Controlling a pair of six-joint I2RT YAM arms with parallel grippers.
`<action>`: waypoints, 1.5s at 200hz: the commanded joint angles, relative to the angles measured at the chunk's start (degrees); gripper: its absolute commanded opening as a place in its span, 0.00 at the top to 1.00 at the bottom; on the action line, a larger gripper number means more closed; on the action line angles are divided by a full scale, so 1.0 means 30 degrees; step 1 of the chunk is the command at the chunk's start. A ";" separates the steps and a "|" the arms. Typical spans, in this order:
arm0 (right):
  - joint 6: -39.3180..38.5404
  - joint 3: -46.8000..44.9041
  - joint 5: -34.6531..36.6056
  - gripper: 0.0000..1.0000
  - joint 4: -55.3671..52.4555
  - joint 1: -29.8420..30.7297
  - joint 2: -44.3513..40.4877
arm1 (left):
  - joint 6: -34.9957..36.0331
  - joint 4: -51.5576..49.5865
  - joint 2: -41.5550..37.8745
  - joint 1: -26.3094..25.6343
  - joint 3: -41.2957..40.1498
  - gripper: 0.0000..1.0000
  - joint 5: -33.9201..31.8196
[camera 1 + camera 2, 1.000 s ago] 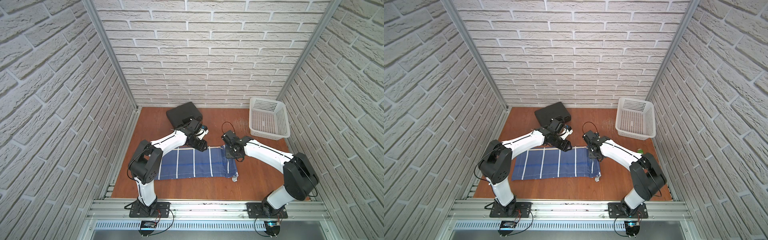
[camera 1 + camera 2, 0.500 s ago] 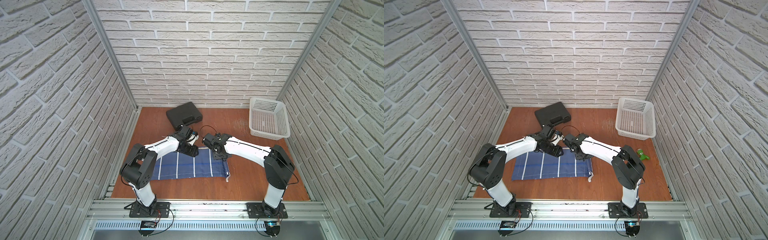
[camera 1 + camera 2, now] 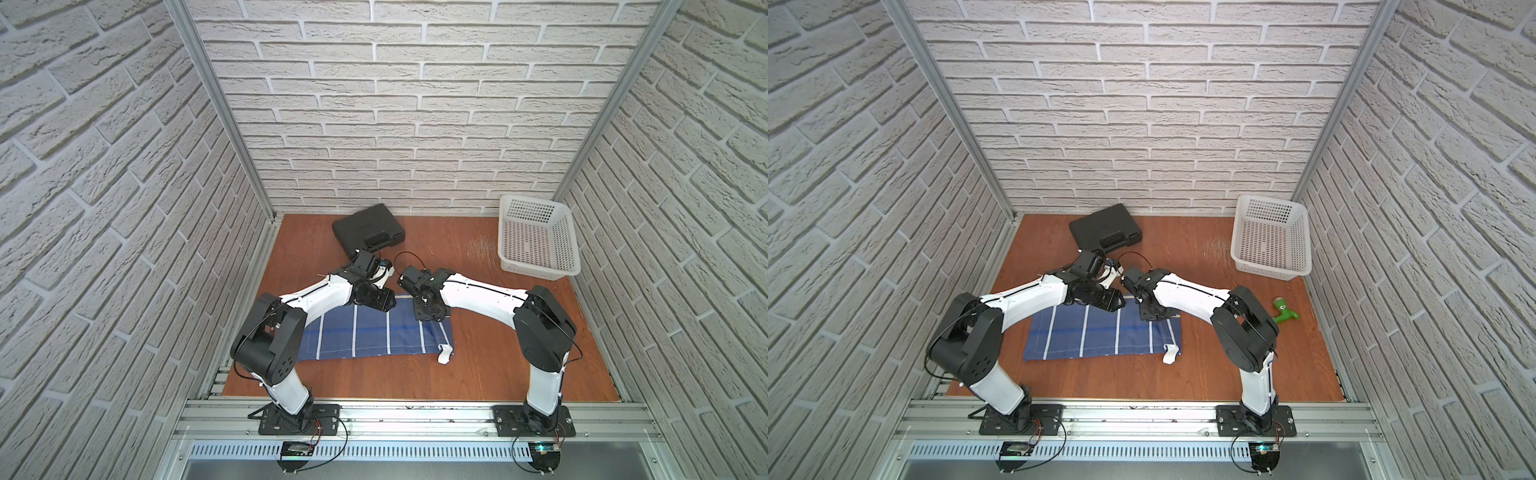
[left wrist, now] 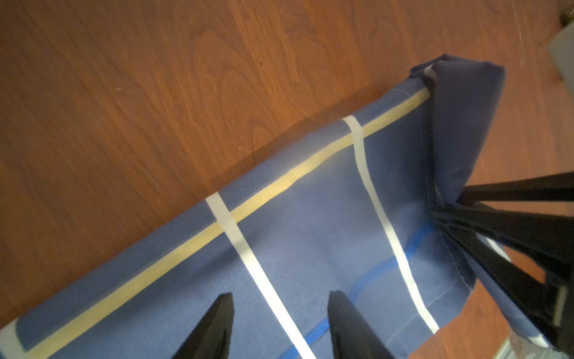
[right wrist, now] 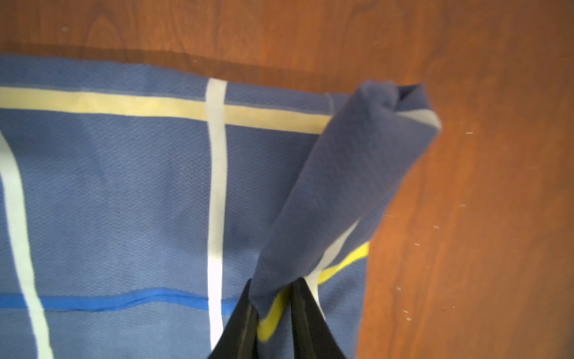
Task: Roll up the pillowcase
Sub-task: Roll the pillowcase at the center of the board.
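The pillowcase lies flat on the wooden table, blue with white lines, and its white label curls at the near right corner. My right gripper is shut on the middle of the right edge, which is folded back over the cloth with a yellow stripe showing between the fingers. My left gripper hovers open just over the far edge of the pillowcase, nothing between its fingers. The two grippers are close together.
A black case lies at the back, just behind the left wrist. A white mesh basket stands at the back right. A green object lies on the table by the right arm's elbow. Brick walls close three sides.
The right gripper has moved left with the right edge, folding it over the cloth. The rest of the pillowcase has stayed in place. The left gripper has drifted left.
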 commanded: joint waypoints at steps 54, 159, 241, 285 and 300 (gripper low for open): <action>-0.0718 -0.2693 -0.5623 0.59 0.6428 -0.1643 -0.1760 | -0.0678 0.0623 -0.0242 -0.0324 -0.0260 0.46 0.0262; -0.2148 -0.4418 -0.9640 0.74 0.8644 -0.5192 -0.3942 | -0.2003 0.0325 0.0131 -0.3165 0.1073 0.46 -0.0173; -0.2110 -0.3646 -0.9673 0.79 1.0975 -0.6049 -0.0340 | -0.3181 0.1192 0.0670 -0.5322 0.0840 0.46 -0.0509; -0.2905 -0.4377 -1.0307 0.61 1.0335 -0.6989 -0.3338 | -0.3297 0.1357 0.0863 -0.5861 0.0751 0.45 -0.0497; -0.3906 -0.5011 -1.1074 0.55 0.9579 -0.7342 -0.4729 | -0.3268 0.1481 0.0846 -0.5870 0.0751 0.45 -0.0560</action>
